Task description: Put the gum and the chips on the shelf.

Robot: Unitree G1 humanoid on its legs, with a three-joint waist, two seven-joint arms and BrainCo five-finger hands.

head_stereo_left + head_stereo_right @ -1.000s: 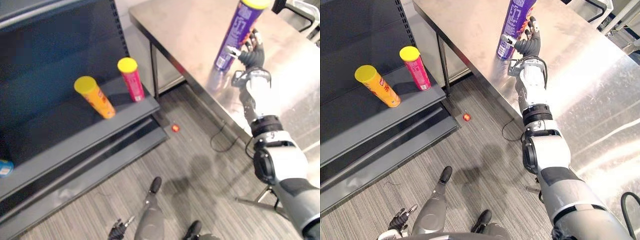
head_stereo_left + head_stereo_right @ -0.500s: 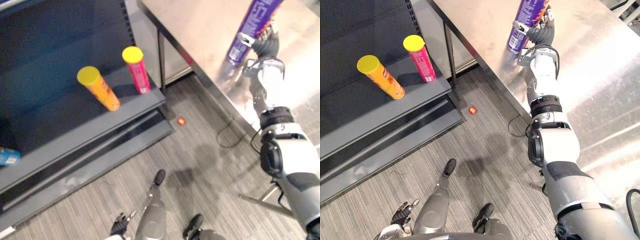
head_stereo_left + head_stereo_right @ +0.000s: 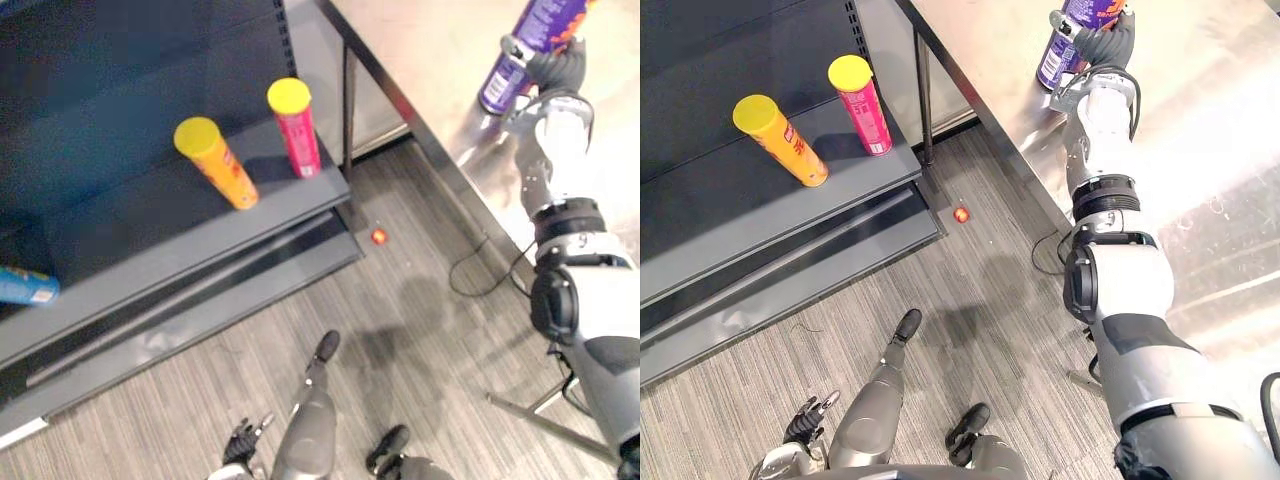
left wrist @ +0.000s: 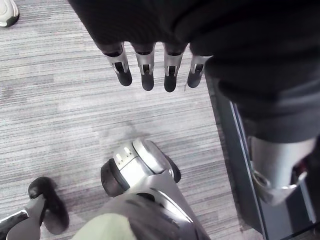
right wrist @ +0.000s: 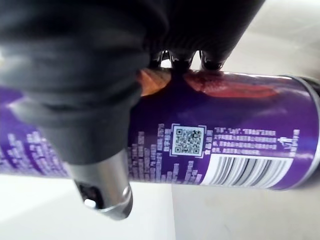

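A tall purple chips can [image 3: 520, 55] stands on the steel table [image 3: 440, 60] at the upper right. My right hand [image 3: 1110, 40] is shut on it low on its side. In the right wrist view the thumb [image 5: 100, 180] lies across the near face of the can [image 5: 225, 145] and the fingers curl round its far side. On the dark shelf [image 3: 150, 240] stand a yellow-lidded orange can [image 3: 215, 163] and a yellow-lidded red can [image 3: 295, 127]. My left hand [image 3: 243, 443] hangs low by the floor, its fingers [image 4: 145, 70] straight and holding nothing.
A blue item [image 3: 25, 285] lies on the shelf's far left. A small red thing [image 3: 379, 236] sits on the grey floor between shelf and table. A table leg [image 3: 347, 100] stands close to the shelf's right end.
My right hand's fingers have closed round the purple can. The head camera has shifted, so the whole scene sits differently in view.
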